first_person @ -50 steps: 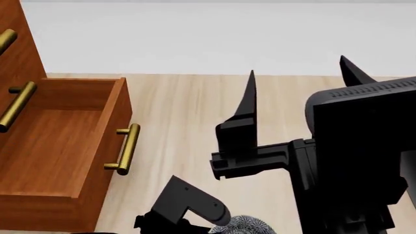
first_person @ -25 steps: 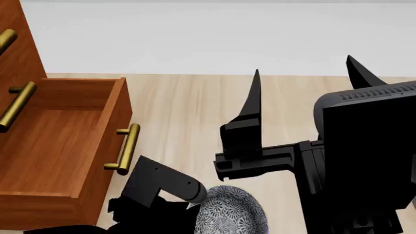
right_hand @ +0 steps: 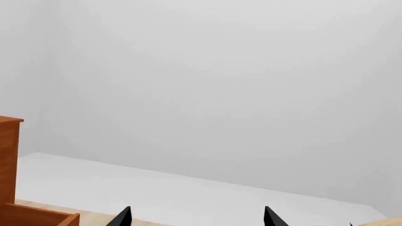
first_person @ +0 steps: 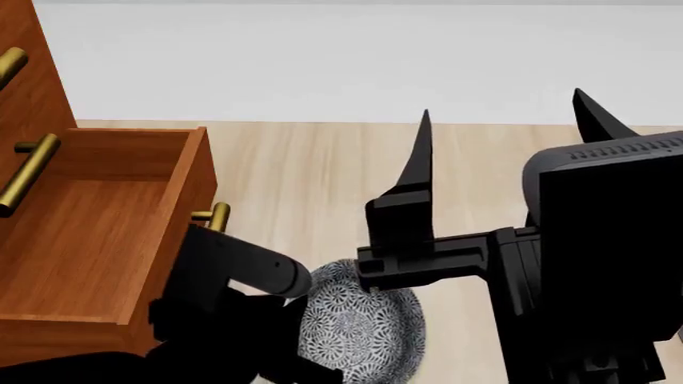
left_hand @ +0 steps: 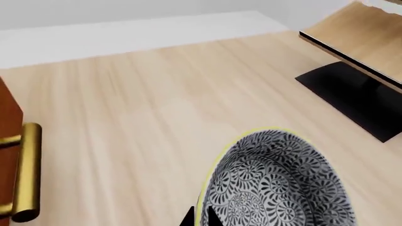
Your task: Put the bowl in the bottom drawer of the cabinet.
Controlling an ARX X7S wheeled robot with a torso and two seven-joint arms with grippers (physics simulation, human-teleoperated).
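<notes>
Beside the open bottom drawer (first_person: 85, 240) of the cabinet (first_person: 27, 72), the bowl (first_person: 357, 328) hung above the wooden floor (first_person: 309, 176), carried by the left gripper (left_hand: 199, 219). Only the tips of its jaws showed in the left wrist view, closed on the bowl's near rim; the bowl appeared clear of the floor, held somewhat tilted. The bowl lay just outside the drawer front, near the brass handle (first_person: 213, 216), which the left arm partly hid in the head view. The right gripper (first_person: 501, 120) was raised, its jaws spread wide with nothing between them. A pale wood rack on a black base (left_hand: 355, 94) stood well apart on the far side of the bowl. Judged from these positions, the transport step was in hand: the bowl was grasped but not yet over the drawer. The next move called for lifting the bowl above the drawer's front panel, carrying it over the interior, then lowering before release. Striking the panel edge or handle could loosen the rim grip.
</notes>
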